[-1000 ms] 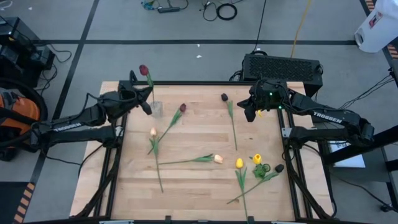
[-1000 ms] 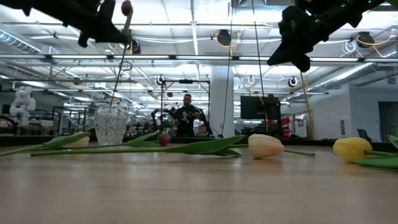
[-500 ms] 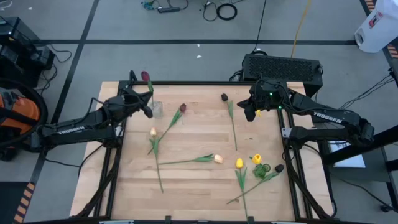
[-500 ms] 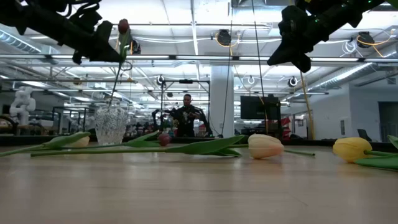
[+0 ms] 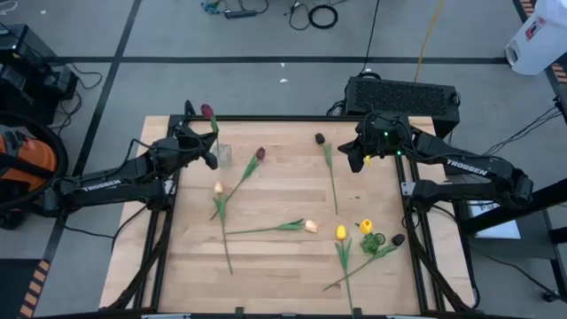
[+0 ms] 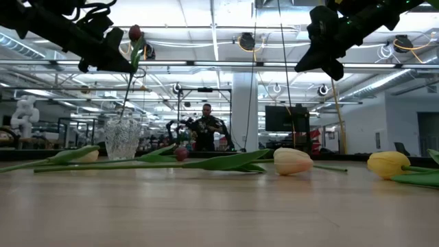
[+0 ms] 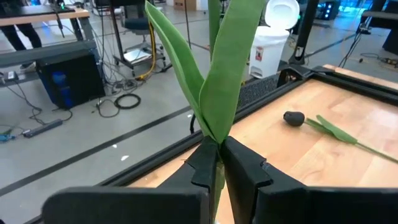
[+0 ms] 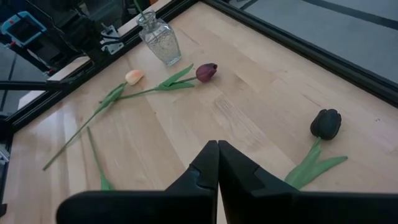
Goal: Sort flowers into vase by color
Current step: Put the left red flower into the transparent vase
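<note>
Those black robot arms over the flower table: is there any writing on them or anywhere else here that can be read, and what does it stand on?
"TROSSEN", in white, on the right arm.
White lettering on the left arm: too blurred to read for sure.
A label on the white container on the floor at the far right: too small to read.
Nothing readable on the glass vase, the tulips or the table.

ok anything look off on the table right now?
Nothing damaged or spilled. The glass vase stands upright near the far left corner. The left hand is letting go of a dark red tulip, stem down in the vase. The right hand hangs shut and empty. The other flowers lie loose, unsorted.
</note>
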Controlling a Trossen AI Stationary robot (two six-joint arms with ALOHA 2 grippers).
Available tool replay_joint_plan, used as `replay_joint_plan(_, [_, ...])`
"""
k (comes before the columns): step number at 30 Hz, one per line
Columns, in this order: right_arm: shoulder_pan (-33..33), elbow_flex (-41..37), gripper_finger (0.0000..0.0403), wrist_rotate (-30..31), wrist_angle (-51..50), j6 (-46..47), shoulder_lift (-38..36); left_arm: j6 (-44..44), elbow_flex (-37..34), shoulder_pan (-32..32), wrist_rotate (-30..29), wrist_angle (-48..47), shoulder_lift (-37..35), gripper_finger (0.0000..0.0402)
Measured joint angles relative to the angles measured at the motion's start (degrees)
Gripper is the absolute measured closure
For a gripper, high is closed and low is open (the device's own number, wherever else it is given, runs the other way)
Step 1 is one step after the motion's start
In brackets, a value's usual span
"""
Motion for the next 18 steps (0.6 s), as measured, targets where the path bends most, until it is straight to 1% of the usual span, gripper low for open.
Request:
replay_joint_plan(3, [0.0,0.0,0.0403,0.0,0.0,0.0,0.0,0.8,0.0,0.0,-0.1,-0.1,0.0,0.0367])
replay_joint_plan(5, [0.0,0.0,0.0403,0.0,0.0,0.4,0.0,0.8,0.0,0.0,-0.1,-0.3,0.0,0.0356])
replay_joint_plan(8, [0.0,0.0,0.0403,0.0,0.0,0.4,0.0,0.7,0.0,0.0,-0.2,-1.7,0.0,0.0322])
replay_joint_plan(13, [0.0,0.0,0.0403,0.0,0.0,0.4,0.0,0.7,0.0,0.0,-0.2,-1.0,0.0,0.0256])
replay_joint_plan(16, [0.0,0.0,0.0403,0.0,0.0,0.4,0.0,0.7,0.3,0.0,-0.1,-1.2,0.0,0.0233])
replay_joint_plan(18, [0.0,0.0,0.0403,0.0,0.0,0.3,0.0,0.7,0.6,-0.1,0.8,-1.0,0.0,0.0228])
